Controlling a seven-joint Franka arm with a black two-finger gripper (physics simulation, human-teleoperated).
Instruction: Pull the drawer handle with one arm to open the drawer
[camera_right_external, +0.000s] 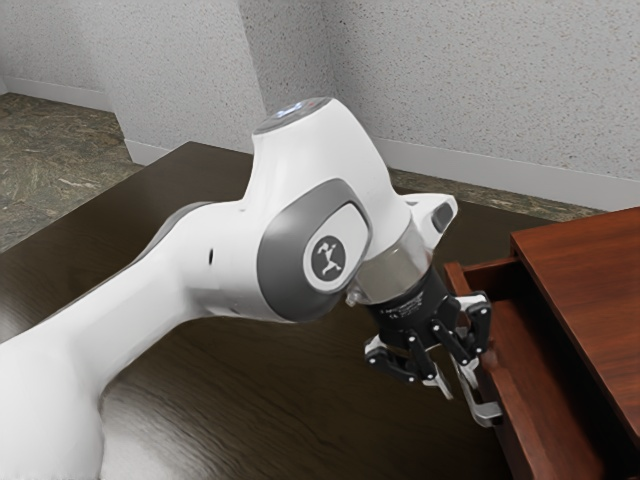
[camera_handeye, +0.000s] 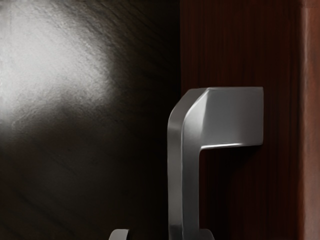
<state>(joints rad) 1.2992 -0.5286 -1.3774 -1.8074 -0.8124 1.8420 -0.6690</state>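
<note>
Drawer (camera_right_external: 500, 345) partly open on the desk (camera_right_external: 250, 400)
Its silver handle (camera_right_external: 480, 398) (camera_handeye: 184, 165) sits inside the released, spread end effector (camera_right_external: 455, 362).

Open dark wood-grain desk (camera_right_external: 280, 420) stretches to the exterior view's left of the reddish-brown wooden drawer (camera_right_external: 530, 420) — room to pass there. Rightward the drawer's front blocks the way — its angular silver metal handle (camera_handeye: 184, 165) juts out, a gap behind its bar.

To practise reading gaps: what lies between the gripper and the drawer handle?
Nothing: the exterior view shows the gripper right at the drawer handle, no object between them.
</note>
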